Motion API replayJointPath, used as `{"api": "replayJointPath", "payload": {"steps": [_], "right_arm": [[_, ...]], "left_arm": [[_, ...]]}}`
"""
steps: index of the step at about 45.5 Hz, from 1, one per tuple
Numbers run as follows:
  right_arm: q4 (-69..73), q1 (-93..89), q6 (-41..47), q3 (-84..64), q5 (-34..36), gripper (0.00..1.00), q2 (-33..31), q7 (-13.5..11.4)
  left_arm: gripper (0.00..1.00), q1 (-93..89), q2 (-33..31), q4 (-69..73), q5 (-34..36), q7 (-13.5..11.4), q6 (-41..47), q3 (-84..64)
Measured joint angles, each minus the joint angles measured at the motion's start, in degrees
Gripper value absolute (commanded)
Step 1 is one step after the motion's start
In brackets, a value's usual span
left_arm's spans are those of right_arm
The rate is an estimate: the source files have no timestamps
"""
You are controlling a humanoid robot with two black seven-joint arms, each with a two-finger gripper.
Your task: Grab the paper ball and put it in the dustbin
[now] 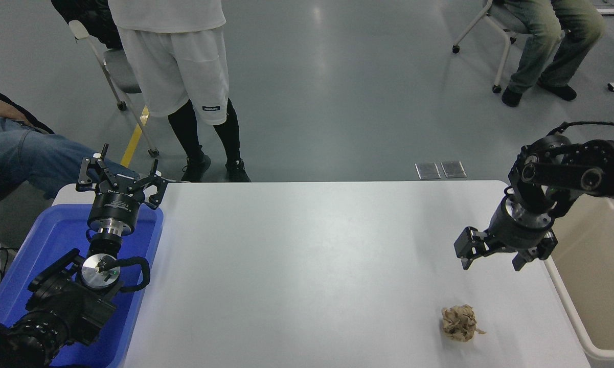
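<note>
The paper ball (pixel 459 322), a small crumpled tan wad, lies on the white table (pixel 307 266) near its front right. The beige dustbin (pixel 595 286) stands along the table's right edge, partly hidden by my right arm. My right gripper (pixel 492 261) is open and empty, fingers pointing down, hanging above the table a little behind and to the right of the ball. My left gripper (pixel 118 181) is open and parked over the blue tray at the lower left.
A shallow blue tray (pixel 46 250) sits at the table's left end under the left arm. A person in white shorts (pixel 176 76) stands beyond the far edge; others sit at the far left and far right.
</note>
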Motion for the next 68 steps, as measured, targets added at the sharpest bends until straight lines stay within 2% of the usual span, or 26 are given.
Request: {"api": "replayJointPath", "payload": {"steps": [40, 57, 68], "right_arm": [[-0.06, -11.08, -0.37, 7.66, -2.14, 1.00, 1.15, 0.01], [-0.07, -13.70, -13.49, 7.85, -2.63, 1.00, 0.75, 0.15], [0.00, -14.19, -16.58, 7.87, -2.68, 1.00, 0.72, 0.22]], "left_arm": [[0.99, 0.01, 0.00, 0.00, -0.09, -0.08, 0.00, 0.00], [0.99, 0.00, 0.00, 0.00, -0.09, -0.09, 0.01, 0.00], [0.99, 0.01, 0.00, 0.00, -0.09, -0.09, -0.01, 0.00]]}}
